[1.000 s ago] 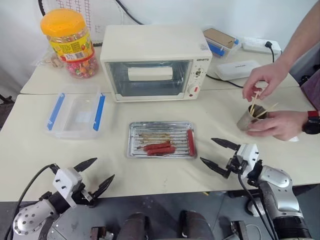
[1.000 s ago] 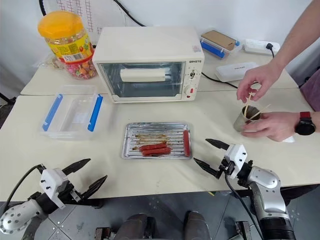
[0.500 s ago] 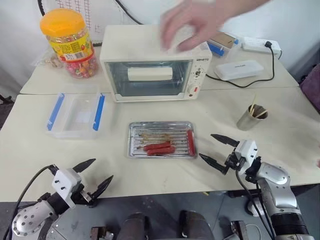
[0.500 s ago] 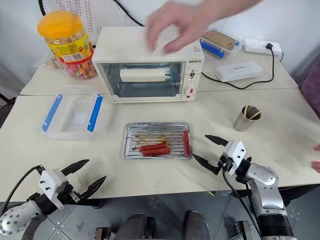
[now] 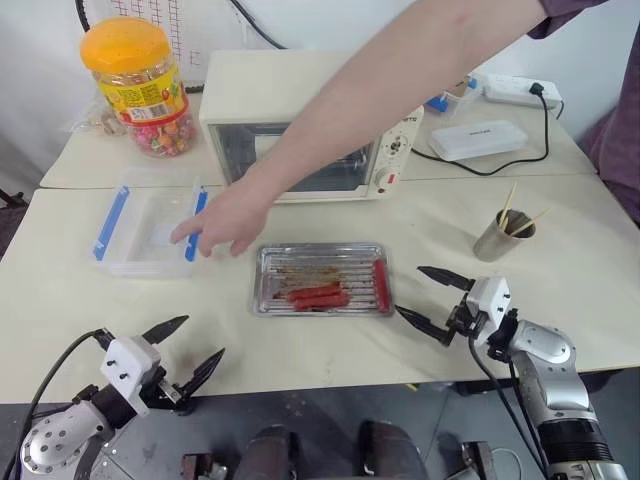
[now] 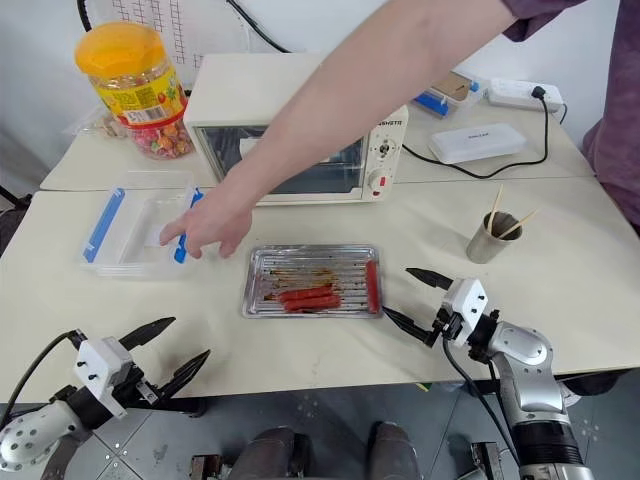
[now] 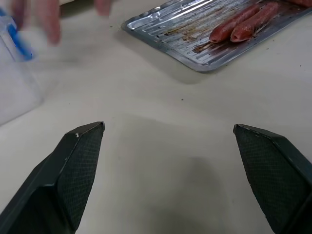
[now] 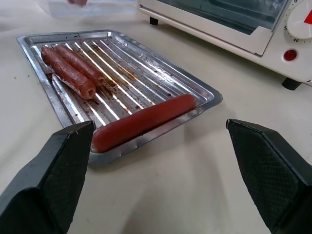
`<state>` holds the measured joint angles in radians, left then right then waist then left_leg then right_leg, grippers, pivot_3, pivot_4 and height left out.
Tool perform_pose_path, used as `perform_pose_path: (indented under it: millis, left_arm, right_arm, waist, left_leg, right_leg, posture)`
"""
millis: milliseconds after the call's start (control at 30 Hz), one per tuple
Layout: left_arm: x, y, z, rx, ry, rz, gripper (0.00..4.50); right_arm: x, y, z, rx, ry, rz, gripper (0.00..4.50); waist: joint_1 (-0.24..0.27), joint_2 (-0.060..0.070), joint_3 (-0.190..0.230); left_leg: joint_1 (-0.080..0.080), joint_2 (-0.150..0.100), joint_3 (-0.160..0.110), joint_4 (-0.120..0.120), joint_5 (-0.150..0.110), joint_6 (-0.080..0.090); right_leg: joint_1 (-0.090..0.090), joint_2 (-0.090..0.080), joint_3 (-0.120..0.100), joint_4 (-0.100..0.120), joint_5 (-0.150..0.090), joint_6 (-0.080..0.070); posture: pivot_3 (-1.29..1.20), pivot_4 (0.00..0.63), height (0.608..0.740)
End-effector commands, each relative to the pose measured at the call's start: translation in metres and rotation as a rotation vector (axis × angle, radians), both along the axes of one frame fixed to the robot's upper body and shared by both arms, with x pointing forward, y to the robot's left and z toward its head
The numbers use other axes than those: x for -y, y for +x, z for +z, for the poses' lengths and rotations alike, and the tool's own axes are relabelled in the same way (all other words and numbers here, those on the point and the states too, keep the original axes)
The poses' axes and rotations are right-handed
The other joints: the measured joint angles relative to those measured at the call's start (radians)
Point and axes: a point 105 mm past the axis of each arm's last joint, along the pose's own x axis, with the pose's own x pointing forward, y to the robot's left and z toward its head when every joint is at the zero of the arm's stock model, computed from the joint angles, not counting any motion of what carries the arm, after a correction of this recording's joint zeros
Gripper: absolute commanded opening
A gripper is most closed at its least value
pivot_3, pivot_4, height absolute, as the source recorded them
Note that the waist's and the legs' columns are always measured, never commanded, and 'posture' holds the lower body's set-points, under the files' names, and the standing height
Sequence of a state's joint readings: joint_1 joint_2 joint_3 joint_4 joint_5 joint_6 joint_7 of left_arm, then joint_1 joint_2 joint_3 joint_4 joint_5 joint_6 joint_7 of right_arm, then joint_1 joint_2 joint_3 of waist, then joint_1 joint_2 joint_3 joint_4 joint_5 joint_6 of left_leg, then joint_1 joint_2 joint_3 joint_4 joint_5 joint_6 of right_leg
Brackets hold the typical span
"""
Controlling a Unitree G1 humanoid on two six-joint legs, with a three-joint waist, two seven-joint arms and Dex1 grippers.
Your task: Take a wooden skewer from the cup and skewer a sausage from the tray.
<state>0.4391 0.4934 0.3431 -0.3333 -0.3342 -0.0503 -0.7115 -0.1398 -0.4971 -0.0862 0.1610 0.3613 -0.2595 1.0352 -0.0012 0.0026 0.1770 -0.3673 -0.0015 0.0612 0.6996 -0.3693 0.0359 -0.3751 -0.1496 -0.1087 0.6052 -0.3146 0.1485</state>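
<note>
While both pincers (image 5: 180, 350) (image 5: 432, 298) gape over the cream table (image 5: 60, 300), a white wall (image 5: 620, 60) behind.

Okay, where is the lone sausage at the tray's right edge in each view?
Left eye view: lone sausage inside the tray's right rim.
Right eye view: same place, beside the right gripper.
Right wrist view: closest sausage, along the near rim.
Left wrist view: at the picture's upper corner.
Shared landmark: the paired sausages.

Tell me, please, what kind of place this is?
Probably a lab bench set up as a mock kitchen: a toaster oven, a tray of sausages and a candy jar share pale tables with a power strip.
</note>
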Motion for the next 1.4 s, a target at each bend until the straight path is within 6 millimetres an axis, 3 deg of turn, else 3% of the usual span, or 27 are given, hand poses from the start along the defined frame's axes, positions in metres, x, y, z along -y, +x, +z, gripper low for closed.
perform_pose_path:
  millis: [33, 1167, 1400]
  left_arm:
    - [0.0019, 0.0016, 0.0065, 0.029, 0.015, -0.009, 4.49]
    - [0.0029, -0.0036, 0.0052, 0.026, 0.008, -0.018, 4.49]
    - [0.0054, -0.0011, 0.0123, 0.055, 0.012, -0.012, 4.49]
  right_arm:
    - [0.0002, 0.0008, 0.0064, 0.031, 0.003, -0.004, 4.50]
    - [0.0003, -0.0038, 0.0059, 0.049, 0.007, 0.004, 4.50]
    - [0.0047, -0.0013, 0.0043, 0.044, 0.033, -0.047, 4.50]
  waist:
    - [0.000, 0.000, 0.000]
    - [0.000, 0.000, 0.000]
    - [0.000, 0.000, 0.000]
  left_leg:
    - [0.000, 0.000, 0.000, 0.000, 0.000, 0.000]
    - [0.000, 0.000, 0.000, 0.000, 0.000, 0.000]
    - [0.000, 0.000, 0.000, 0.000, 0.000, 0.000]
  right_leg:
    - [0.000, 0.000, 0.000, 0.000, 0.000, 0.000]
    - [0.000, 0.000, 0.000, 0.000, 0.000, 0.000]
    - [0.000, 0.000, 0.000, 0.000, 0.000, 0.000]
  posture:
    - [0.00, 0.150, 0.740]
    - [0.00, 0.150, 0.740]
    - [0.00, 0.150, 0.740]
